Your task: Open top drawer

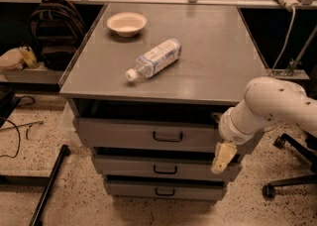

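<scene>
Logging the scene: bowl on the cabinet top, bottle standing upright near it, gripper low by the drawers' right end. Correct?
No: the camera view shows the bottle lying on its side. The bowl and gripper, low by the drawers' right end, fit.
</scene>
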Tool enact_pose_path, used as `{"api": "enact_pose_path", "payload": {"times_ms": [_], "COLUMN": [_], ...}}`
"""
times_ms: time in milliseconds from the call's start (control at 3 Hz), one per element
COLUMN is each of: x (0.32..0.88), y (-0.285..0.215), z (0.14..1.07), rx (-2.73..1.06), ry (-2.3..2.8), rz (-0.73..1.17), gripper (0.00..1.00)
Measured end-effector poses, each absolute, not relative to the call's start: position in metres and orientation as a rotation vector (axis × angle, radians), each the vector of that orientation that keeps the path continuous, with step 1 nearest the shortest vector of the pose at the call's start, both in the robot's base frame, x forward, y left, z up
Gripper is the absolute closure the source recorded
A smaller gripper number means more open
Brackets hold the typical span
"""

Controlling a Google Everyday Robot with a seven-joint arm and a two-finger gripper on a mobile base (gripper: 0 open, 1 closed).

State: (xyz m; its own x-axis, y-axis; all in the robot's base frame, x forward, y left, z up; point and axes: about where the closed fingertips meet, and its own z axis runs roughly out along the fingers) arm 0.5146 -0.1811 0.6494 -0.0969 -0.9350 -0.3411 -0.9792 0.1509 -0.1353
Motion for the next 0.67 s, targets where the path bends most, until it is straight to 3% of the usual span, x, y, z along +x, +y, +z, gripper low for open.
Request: {"api": "enact_pose_path", "payload": {"times_ms": [667], "x": [0.466], "y": [-0.192], "z": [0.660], "rx": [-1.938], "ry": [2.213], "rz": [0.269], "gripper": [0.00]}}
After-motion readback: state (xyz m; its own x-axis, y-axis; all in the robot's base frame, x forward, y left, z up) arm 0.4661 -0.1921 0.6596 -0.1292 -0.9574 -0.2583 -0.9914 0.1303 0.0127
